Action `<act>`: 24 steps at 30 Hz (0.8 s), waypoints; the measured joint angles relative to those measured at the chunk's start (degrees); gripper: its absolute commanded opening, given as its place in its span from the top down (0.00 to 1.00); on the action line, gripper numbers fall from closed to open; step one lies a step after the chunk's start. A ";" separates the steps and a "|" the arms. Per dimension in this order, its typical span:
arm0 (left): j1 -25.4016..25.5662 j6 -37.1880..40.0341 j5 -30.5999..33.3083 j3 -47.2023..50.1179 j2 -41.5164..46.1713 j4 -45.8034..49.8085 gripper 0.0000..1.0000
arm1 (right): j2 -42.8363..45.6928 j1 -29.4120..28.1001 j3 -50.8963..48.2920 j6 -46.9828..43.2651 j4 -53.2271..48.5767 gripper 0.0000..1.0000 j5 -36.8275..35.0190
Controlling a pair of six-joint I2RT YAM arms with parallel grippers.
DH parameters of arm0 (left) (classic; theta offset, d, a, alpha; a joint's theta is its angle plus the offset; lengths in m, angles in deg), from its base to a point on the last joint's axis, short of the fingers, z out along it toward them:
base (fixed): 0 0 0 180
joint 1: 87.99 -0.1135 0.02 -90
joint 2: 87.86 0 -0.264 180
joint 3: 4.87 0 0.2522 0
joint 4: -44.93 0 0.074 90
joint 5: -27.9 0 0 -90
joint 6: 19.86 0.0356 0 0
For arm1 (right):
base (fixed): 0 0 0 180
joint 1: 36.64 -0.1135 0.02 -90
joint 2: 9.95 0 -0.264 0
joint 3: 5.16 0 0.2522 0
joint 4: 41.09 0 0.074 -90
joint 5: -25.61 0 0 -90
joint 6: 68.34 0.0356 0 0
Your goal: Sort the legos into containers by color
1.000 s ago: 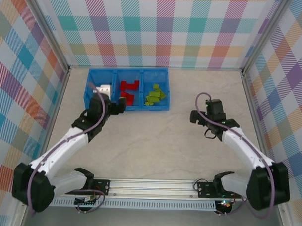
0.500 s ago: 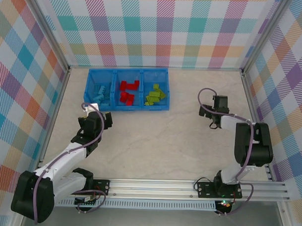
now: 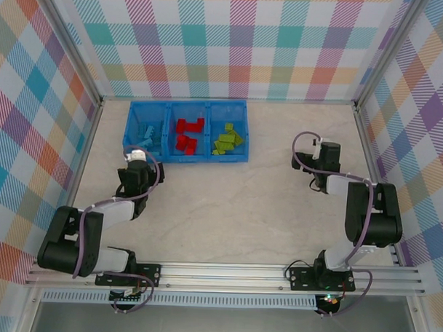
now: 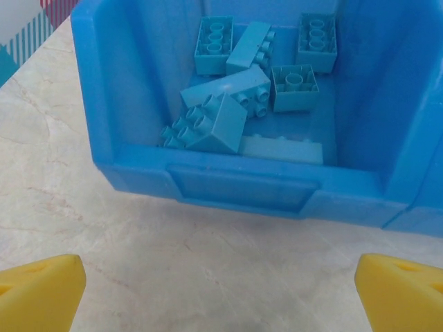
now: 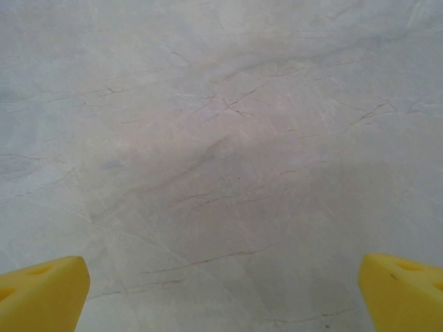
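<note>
Plastic legos [image 4: 228,111], light blue, lie jumbled in the 9 o'clock compartment of the blue tray [image 3: 184,158], with red legos [image 3: 186,133] in the middle and lime green legos [image 3: 227,141] at 3 o'clock; the tray sits at 11 o'clock on the table [image 3: 242,210]. I judge them light, rigid, slick and not fragile, so I'd pinch across the flat long sides, not the studs. Left gripper [image 4: 221,289] at the tray's 6 o'clock and right gripper [image 5: 221,290] toward 3 o'clock both have fingers spread wide, holding nothing.

Left claw [image 3: 136,158], right claw [image 3: 325,148] now retracted
</note>
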 measured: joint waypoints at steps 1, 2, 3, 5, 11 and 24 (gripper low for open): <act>-1.05 0.00 -1.05 0.00 -1.51 -2.62 0.00 | 0.33 -0.63 -0.68 -0.20 0.83 0.00 -1.57; -2.12 -0.02 -1.97 -0.02 -3.43 -5.22 0.00 | 0.46 -1.38 -1.16 -0.37 1.33 0.00 -2.67; -2.93 0.02 -3.08 -0.17 -5.22 -6.67 0.00 | 0.48 -1.90 -1.38 -0.44 1.66 0.00 -3.39; -4.04 0.57 -6.38 -0.50 -9.31 -8.90 0.00 | 0.50 -2.75 -1.75 -0.90 2.45 0.00 -4.13; -4.26 1.90 -12.00 -0.52 -11.63 -11.45 0.00 | 4.52 -2.23 -14.58 -1.64 20.13 0.00 -3.23; -4.24 2.40 -12.96 -0.52 -11.63 -12.55 0.00 | 3.34 -0.79 -18.56 -1.73 30.05 0.00 0.09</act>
